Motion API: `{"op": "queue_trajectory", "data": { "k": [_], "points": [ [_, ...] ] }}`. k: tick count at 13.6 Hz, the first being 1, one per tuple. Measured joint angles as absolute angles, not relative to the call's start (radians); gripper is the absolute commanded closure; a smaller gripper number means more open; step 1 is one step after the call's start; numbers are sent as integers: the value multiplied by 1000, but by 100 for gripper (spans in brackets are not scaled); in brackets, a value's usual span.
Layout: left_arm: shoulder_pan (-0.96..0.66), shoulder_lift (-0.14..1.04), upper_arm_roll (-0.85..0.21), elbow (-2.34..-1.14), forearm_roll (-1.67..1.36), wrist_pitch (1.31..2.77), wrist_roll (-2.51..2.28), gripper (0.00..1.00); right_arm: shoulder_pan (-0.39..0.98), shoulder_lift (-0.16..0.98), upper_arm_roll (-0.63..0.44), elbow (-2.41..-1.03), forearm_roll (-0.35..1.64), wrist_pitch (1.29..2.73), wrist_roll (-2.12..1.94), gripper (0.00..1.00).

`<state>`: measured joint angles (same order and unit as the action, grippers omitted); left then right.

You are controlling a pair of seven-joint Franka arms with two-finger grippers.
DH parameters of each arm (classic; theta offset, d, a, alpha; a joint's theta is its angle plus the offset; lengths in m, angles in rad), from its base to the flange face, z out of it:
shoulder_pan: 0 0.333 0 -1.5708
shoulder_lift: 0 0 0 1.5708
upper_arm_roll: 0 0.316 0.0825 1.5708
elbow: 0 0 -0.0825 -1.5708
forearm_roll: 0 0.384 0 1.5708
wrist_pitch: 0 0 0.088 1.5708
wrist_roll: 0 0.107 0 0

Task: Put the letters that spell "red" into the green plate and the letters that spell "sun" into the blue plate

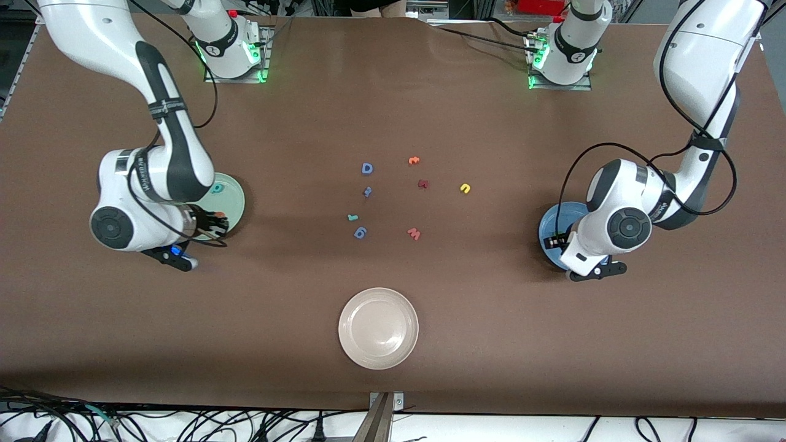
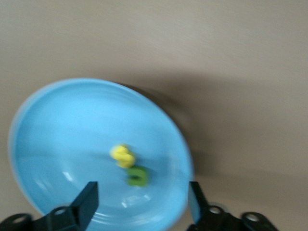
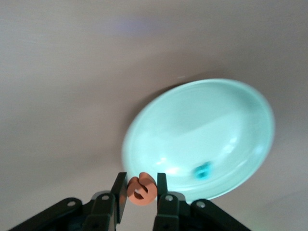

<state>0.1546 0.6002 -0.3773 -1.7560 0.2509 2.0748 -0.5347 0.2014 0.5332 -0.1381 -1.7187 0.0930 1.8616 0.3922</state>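
My right gripper is shut on the orange "e" just over the rim of the green plate. A teal letter lies in that plate. In the front view the right gripper hangs over the green plate. My left gripper is open over the blue plate, with nothing between its fingers. A yellow letter and a dark green letter lie in the blue plate. The teal "r" and a yellow "n" shape lie mid-table.
Loose letters lie mid-table: a blue "D", an orange letter, a dark red one, two small blue ones and a pink "w". A cream-white plate sits nearer the front camera.
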Motion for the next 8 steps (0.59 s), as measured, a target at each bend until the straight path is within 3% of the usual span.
{"op": "queue_trajectory", "data": {
  "k": [4,6,7,8],
  "points": [
    [151,599,-519,-1780,222,2098,-677,0,197,543,-250,-1860,93,1945,182,99],
    [147,595,-580,-1831,222,2179,-774,0,194,551,-263,-1926,94,2029,142,87],
    [145,593,-601,-1863,222,2223,-815,0,193,554,-263,-1945,94,2052,138,48],
    [143,589,-619,-1903,227,2271,-857,0,194,557,-262,-1956,94,2064,137,1]
  ]
}}
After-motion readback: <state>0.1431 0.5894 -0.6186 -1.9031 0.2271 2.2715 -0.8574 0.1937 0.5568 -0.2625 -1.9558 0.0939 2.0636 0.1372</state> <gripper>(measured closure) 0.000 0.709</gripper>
